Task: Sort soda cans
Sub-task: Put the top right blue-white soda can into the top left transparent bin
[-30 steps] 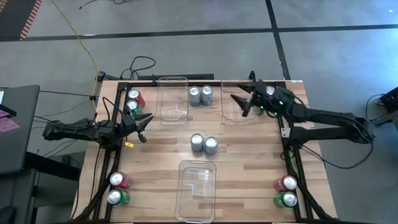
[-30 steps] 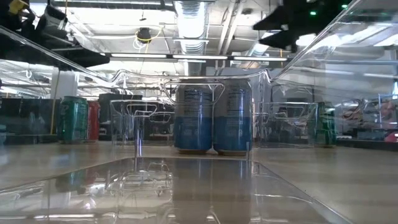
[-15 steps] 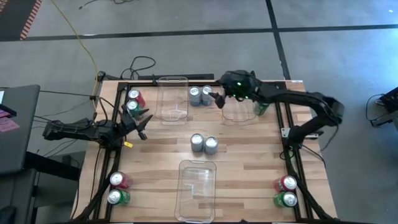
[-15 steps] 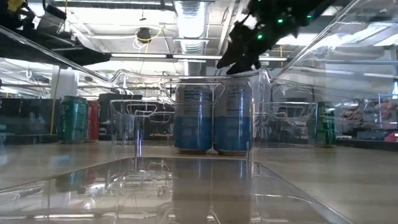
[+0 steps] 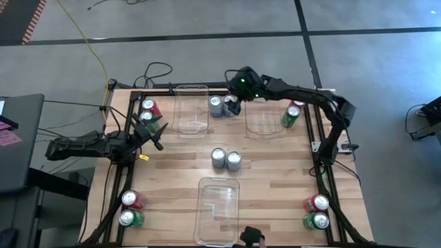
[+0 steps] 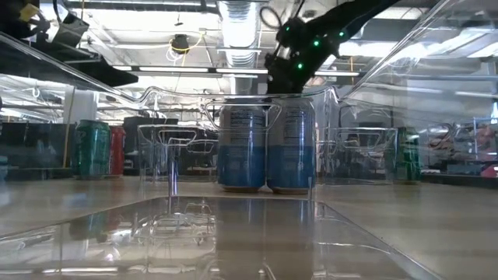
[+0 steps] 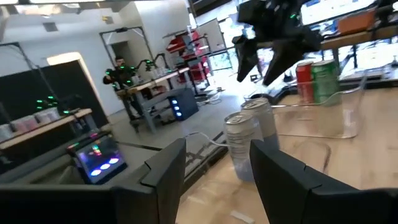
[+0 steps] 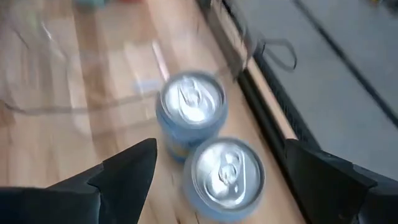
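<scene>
Wooden table (image 5: 275, 172) under workshop lights: right claw (image 5: 233, 105), now swung across, spread just above two blue cans (image 5: 222, 105), ready to grab; left claw (image 5: 156, 131) half-spread, empty.

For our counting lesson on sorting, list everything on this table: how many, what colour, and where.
Silver-blue cylindrical soda cans: four; one pair at the table centre, one pair at the back edge.
Red soda cans: four; one near each corner.
Green soda cans: four; one beside each red.
Clear rectangular plastic bins: three; two at the back, one front centre.
Left gripper: dark, fingers open, beside the back-left cans.
Right gripper: dark, fingers open, over the back silver-blue pair.
</scene>
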Motion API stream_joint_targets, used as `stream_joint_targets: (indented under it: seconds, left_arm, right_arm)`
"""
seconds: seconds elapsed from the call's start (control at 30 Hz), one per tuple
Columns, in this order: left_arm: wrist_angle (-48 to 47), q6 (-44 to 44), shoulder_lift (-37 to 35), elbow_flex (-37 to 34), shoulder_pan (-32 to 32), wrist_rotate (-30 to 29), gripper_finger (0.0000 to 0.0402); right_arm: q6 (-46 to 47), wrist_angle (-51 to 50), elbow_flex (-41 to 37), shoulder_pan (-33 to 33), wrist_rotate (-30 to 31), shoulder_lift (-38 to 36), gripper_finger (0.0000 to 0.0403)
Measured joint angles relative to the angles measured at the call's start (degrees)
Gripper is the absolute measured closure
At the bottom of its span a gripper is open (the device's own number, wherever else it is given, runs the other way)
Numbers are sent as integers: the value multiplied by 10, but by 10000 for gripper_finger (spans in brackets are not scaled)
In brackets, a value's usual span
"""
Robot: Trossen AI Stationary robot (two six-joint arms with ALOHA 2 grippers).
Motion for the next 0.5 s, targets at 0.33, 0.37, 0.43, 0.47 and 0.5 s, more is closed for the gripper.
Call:
stream_joint_targets:
  seconds: [0.33, 0.37, 0.43, 0.47, 0.5]
  left_arm:
    - [-14, -19, 0, 0, 49, 55, 226]
    - [-16, -21, 0, 0, 52, 61, 226]
    - [-16, -26, 0, 0, 58, 68, 226]
    - [-17, -26, 0, 0, 62, 70, 226]
    - [-17, -25, 0, 0, 65, 73, 226]
  right_arm:
    - [-3, -31, 20, -25, -20, 43, 30]
    - [1, -29, 20, -28, -28, 47, 30]
    - [4, -30, 19, -33, -44, 53, 30]
    - [6, -32, 19, -35, -48, 54, 30]
    - [7, -31, 19, -36, -51, 58, 30]
